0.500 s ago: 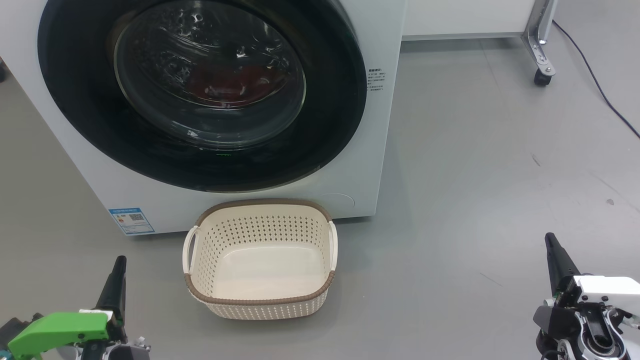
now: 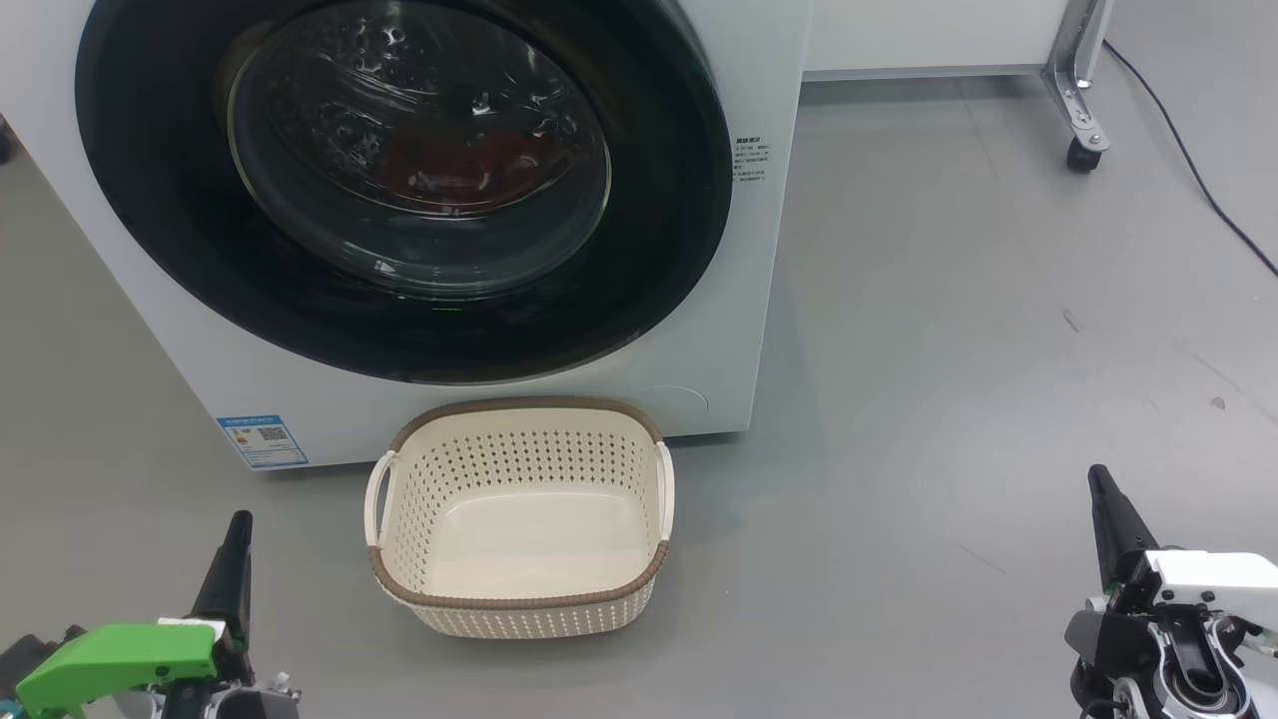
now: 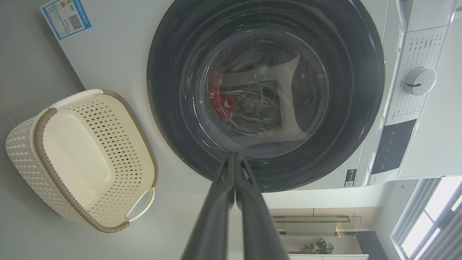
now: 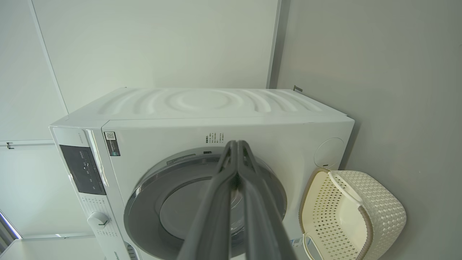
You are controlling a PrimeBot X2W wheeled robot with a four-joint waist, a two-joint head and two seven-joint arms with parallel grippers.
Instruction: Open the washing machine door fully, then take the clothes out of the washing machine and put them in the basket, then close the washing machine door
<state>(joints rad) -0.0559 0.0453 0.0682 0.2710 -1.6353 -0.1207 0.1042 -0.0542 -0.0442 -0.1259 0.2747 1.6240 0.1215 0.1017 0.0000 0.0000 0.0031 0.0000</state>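
Note:
The white washing machine [image 2: 759,250] stands ahead with its round black washing machine door [image 2: 659,230] shut flat against the front. Through the door's glass window the red clothes [image 2: 449,160] show dimly inside the drum, and again in the left wrist view as the clothes [image 3: 223,103]. The cream basket [image 2: 519,599] sits empty on the floor right before the machine. My left gripper [image 2: 238,521] is low at the left, shut, holding nothing. My right gripper [image 2: 1096,474] is low at the right, also shut and empty. Both are well short of the door [image 3: 173,72].
Grey floor [image 2: 949,330] stretches to the right of the machine. A metal leg on a caster [image 2: 1085,150] and a dark cable [image 2: 1198,180] lie at the far right. The machine's control panel with a dial [image 3: 418,81] is at its top.

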